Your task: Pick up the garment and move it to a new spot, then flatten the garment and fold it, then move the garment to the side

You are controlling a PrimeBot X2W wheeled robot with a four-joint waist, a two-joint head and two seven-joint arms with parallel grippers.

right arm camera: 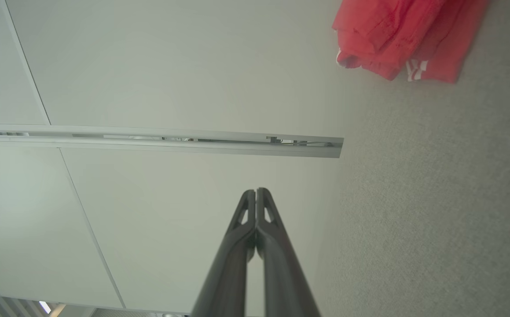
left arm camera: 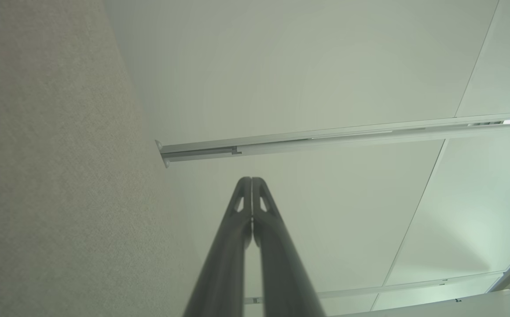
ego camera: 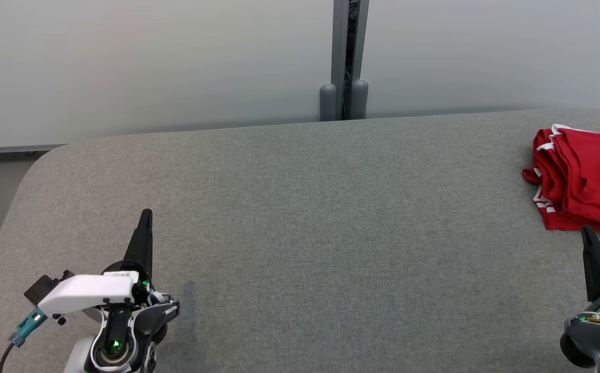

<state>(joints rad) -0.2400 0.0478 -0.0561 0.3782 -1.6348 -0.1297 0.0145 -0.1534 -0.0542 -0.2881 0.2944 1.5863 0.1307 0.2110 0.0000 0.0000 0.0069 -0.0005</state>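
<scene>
Grey felt-covered table (ego camera: 300,217) stands against pale wall panels (ego camera: 149,62). Folded red fabric garment with white trim (ego camera: 582,178) lies bunched at the table's far right edge. Left gripper (ego camera: 146,213) at lower left: fingers pressed together, holding nothing. Right gripper (ego camera: 585,230), just beside the garment's near edge: likewise closed and empty.

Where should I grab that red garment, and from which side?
Probably take the red garment at its near edge by the white stripes, approaching from the near side with the right end effector: that edge lies thin, exposed and closest.
</scene>
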